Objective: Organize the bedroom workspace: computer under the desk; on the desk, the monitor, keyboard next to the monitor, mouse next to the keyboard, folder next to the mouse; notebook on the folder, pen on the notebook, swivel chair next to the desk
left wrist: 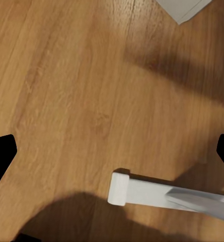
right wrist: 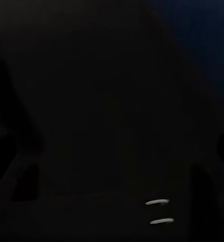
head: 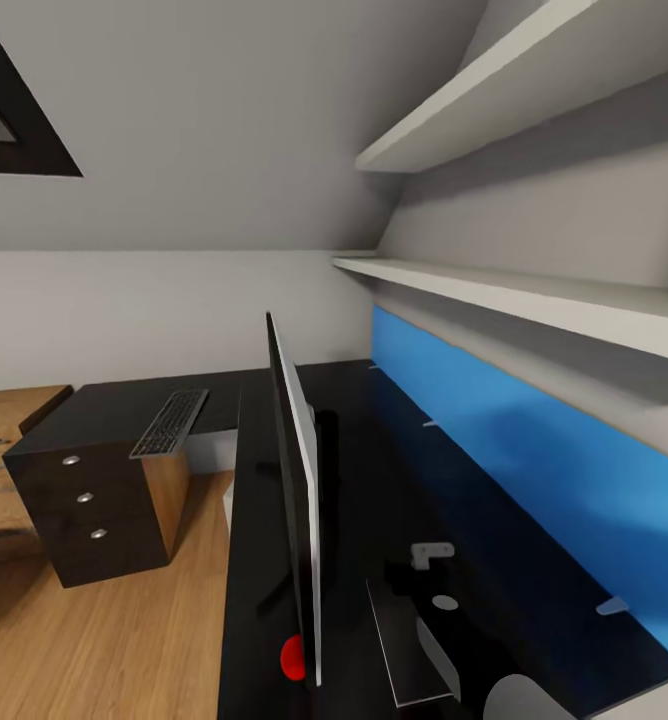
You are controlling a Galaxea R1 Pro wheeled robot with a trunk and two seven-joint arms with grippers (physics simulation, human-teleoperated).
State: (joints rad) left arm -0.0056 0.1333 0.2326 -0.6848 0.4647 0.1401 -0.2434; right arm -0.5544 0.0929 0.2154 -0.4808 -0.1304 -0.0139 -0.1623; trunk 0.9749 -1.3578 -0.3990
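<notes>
The monitor (head: pixel 296 500) stands on the black desk (head: pixel 374 470), seen almost edge-on, with its red dot (head: pixel 292 658) at the lower corner. The keyboard (head: pixel 170 422) lies on the desk's far wing, above the dark drawer unit (head: pixel 92 512) with round silver knobs. In the left wrist view my left gripper (left wrist: pixel 112 154) hangs open over wooden floor, one black fingertip (left wrist: pixel 1 157) at each side edge and nothing between them. The right wrist view is almost black, with two pale streaks (right wrist: pixel 159 212); its fingers are not discernible. Pale grey parts of my right arm (head: pixel 424 655) sit low to the right of the monitor.
A blue back panel (head: pixel 534 470) and two white shelves (head: pixel 534 295) run along the wall right of the desk. A light wooden dresser (head: pixel 4 440) stands at the far left. A white bar (left wrist: pixel 162 194) and a white corner (left wrist: pixel 184 7) lie on the floor (left wrist: pixel 66 91).
</notes>
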